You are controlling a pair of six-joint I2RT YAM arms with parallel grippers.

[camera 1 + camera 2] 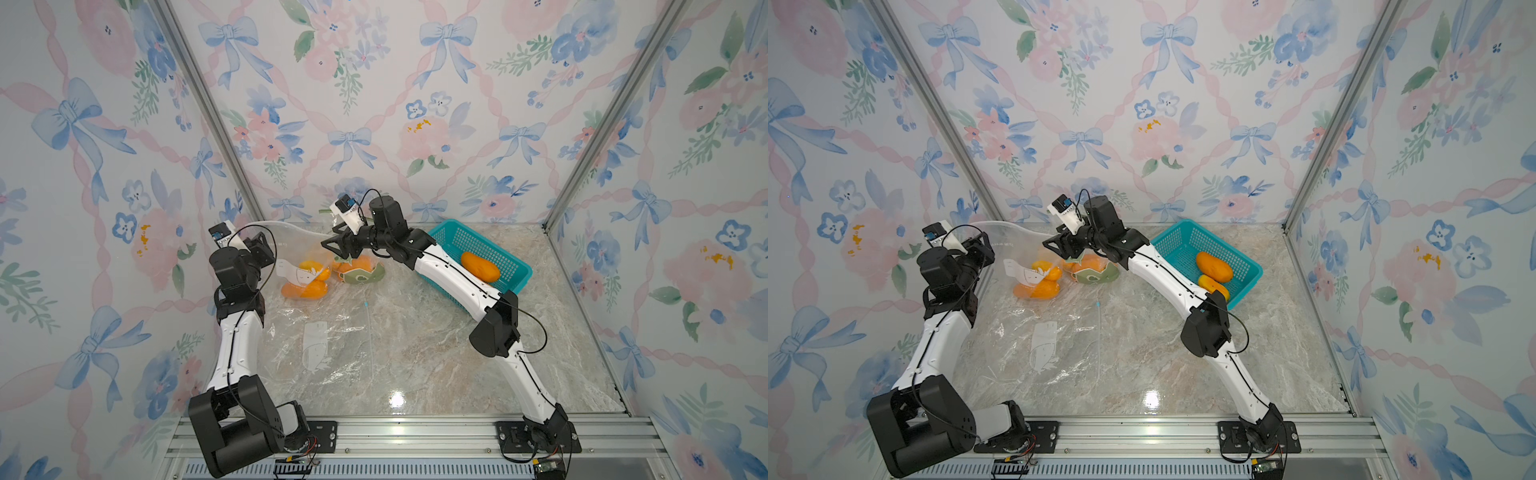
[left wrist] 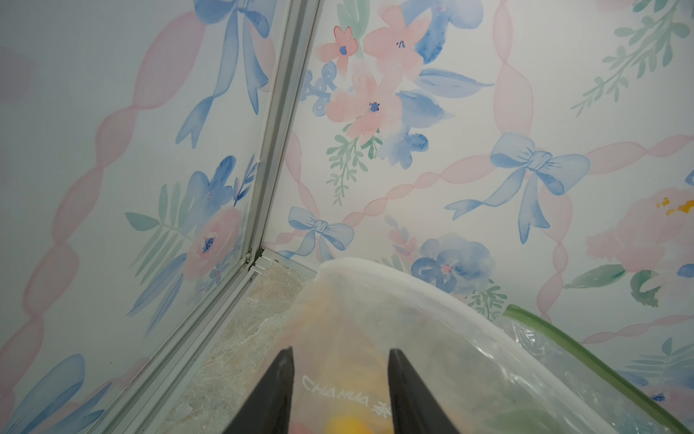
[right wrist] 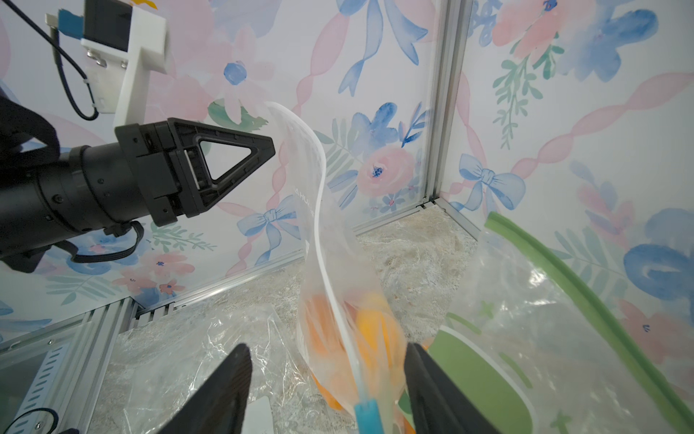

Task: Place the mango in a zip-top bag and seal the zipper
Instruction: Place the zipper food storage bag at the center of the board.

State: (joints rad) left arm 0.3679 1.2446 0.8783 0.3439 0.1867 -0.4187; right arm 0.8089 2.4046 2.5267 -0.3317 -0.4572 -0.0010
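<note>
Progress looked nearly complete from where I sat. Left of centre in both top views the bag (image 1: 297, 257) stood upright on the table (image 1: 457, 353), with two mangoes (image 1: 305, 290) that I could count low inside it. Its white zipper (image 3: 323, 240) ran as one unbroken line up the middle of the right wrist view. The blue slider (image 3: 368, 413) sat at the end nearest my right gripper (image 3: 327, 349), so I judged the seal made, though I could not confirm every part was pressed shut. That gripper's jaws were spread wide to either side of the slider end and gripped nothing. The left gripper (image 2: 340, 357) was parted too, with the bag's upper corner just ahead of its fingers and not pinched, as far as I could tell. What I judged left was to check the seal and back both arms off.

I counted three bags: the filled one, a green bag (image 1: 361, 272) just right of it holding orange fruit I could not number, and a flat bag (image 1: 324, 345) lying empty at mid-frame. One basket (image 1: 1183, 241), right of centre, held two loose mangoes (image 1: 1214, 266).
</note>
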